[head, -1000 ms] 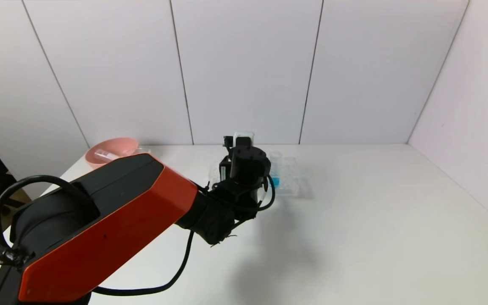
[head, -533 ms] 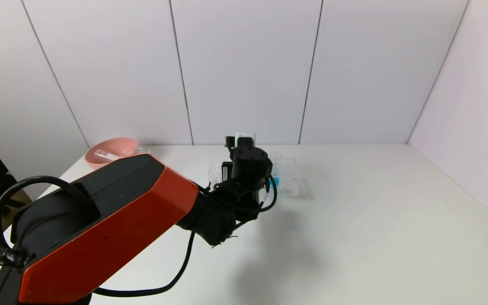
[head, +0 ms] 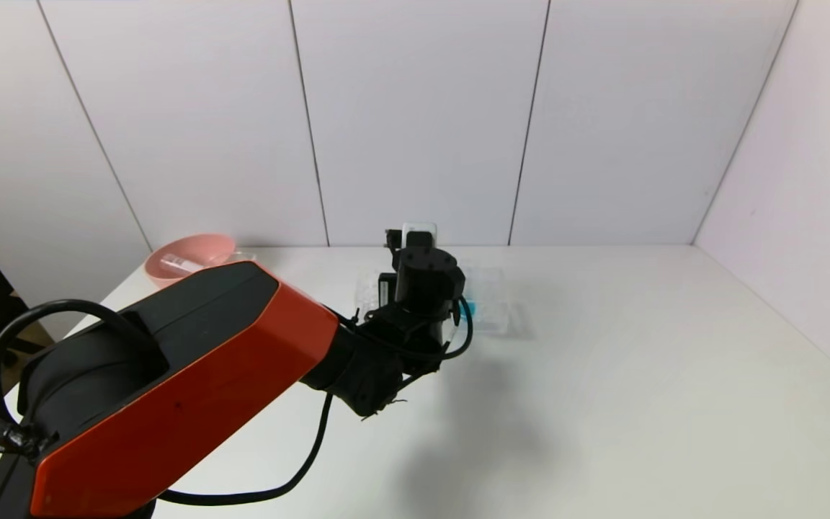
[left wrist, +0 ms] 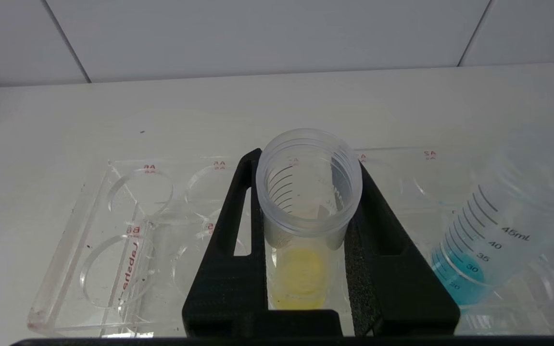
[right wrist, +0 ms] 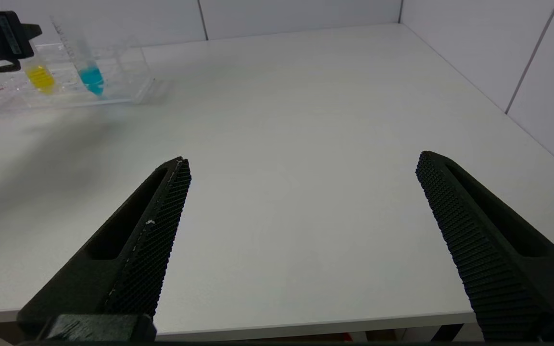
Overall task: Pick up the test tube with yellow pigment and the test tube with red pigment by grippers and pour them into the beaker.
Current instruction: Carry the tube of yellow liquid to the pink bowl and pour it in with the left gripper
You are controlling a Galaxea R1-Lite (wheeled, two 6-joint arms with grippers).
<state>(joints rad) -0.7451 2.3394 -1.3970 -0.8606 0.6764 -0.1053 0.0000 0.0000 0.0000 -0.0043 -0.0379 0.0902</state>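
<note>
Left gripper (left wrist: 308, 192): fingers pinching the yellow tube (left wrist: 306, 206), which stands in the rack (left wrist: 113, 230) beside the blue tube (left wrist: 479, 250). Over the last second the wrist has edged slightly back and up, likely the start of the lift. Right gripper (right wrist: 301, 221): spread wide, idle over bare table (right wrist: 306, 120). Red tube, beaker: unseen.

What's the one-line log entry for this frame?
left gripper: shut on yellow tube, in rack | right gripper: open, idle | blue tube: racked

Wrist views sharing tube rack (left wrist: 128, 240)
</note>
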